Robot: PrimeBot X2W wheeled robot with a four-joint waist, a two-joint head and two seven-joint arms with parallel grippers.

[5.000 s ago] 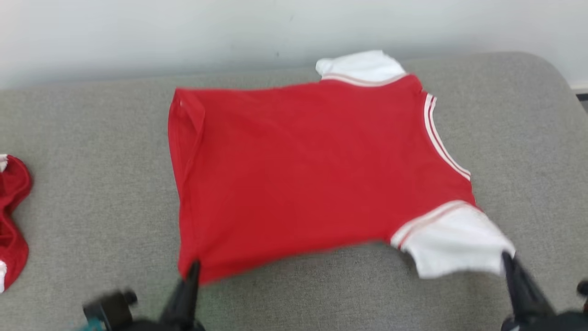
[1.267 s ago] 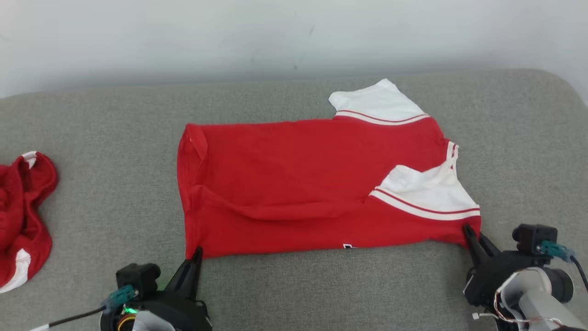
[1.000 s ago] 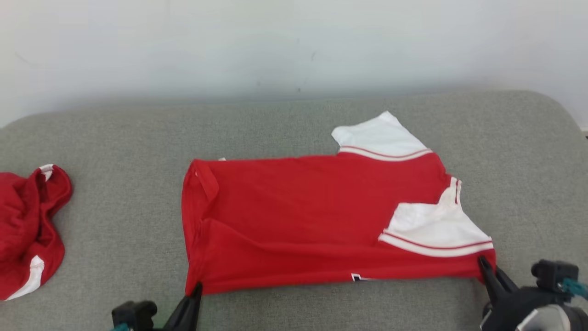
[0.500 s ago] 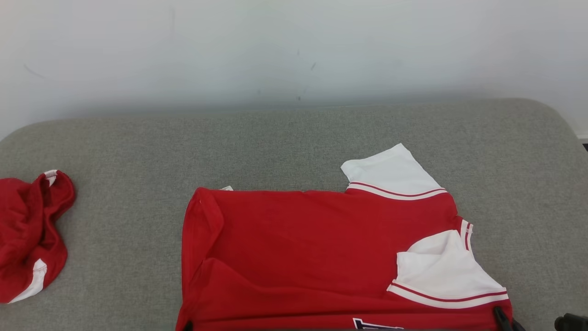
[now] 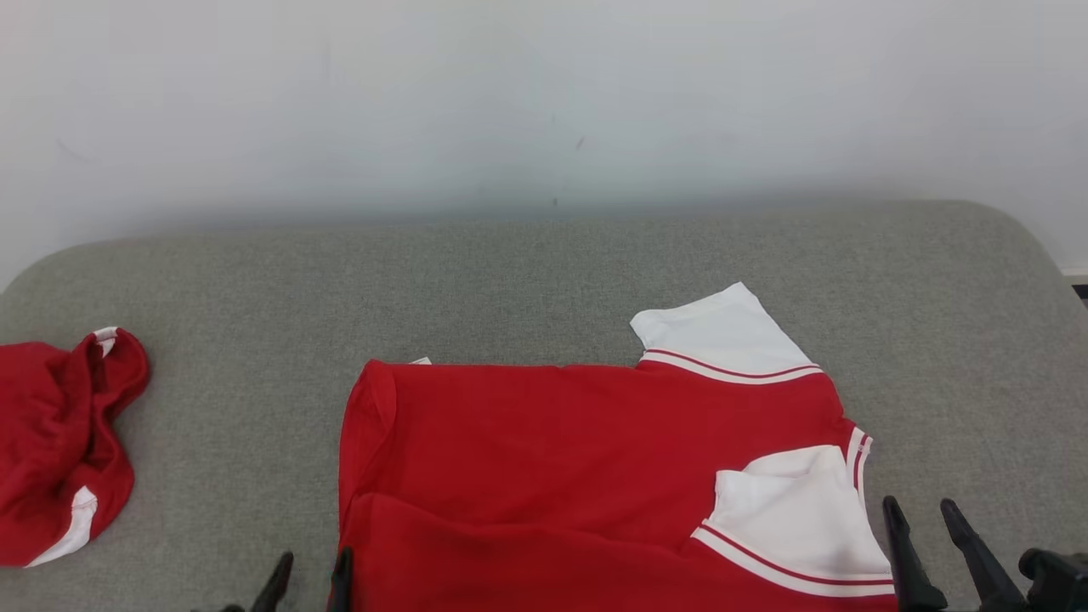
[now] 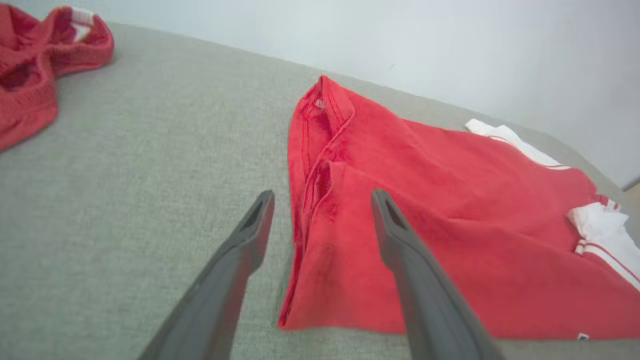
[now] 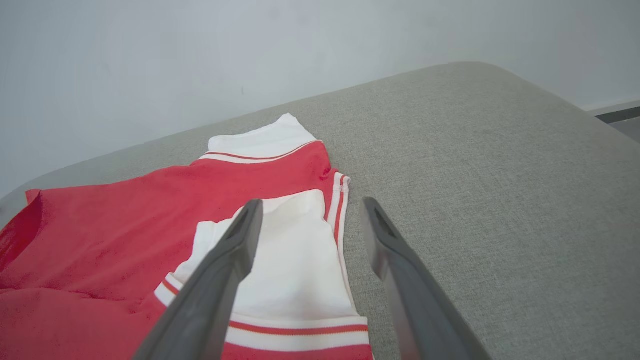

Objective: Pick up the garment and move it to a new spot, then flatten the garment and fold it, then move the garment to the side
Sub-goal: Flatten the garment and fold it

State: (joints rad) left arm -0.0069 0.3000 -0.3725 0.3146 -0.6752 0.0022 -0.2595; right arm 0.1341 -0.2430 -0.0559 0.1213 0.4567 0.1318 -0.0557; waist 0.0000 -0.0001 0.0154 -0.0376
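Two grippers, jaws spread wide, holding nothing: left gripper (image 6: pixel 322 200) straddles the jersey's (image 5: pixel 552 450) near-left edge, right gripper (image 7: pixel 311 207) the edge of its folded white sleeve (image 5: pixel 799 510). Jersey lies partly folded on the grey cushion (image 5: pixel 510 280). Hem tag (image 6: pixel 320 104) too small to read.

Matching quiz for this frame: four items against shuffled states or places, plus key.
1. left gripper
2. near sleeve
3. far sleeve
4. red bundle

A. bunched up at the far left, apart from the jersey
B. spread flat, sticking out past the far edge
C. open, fingers either side of a red edge
D. folded over onto the red body

Pairs: 1-C, 2-D, 3-B, 4-A
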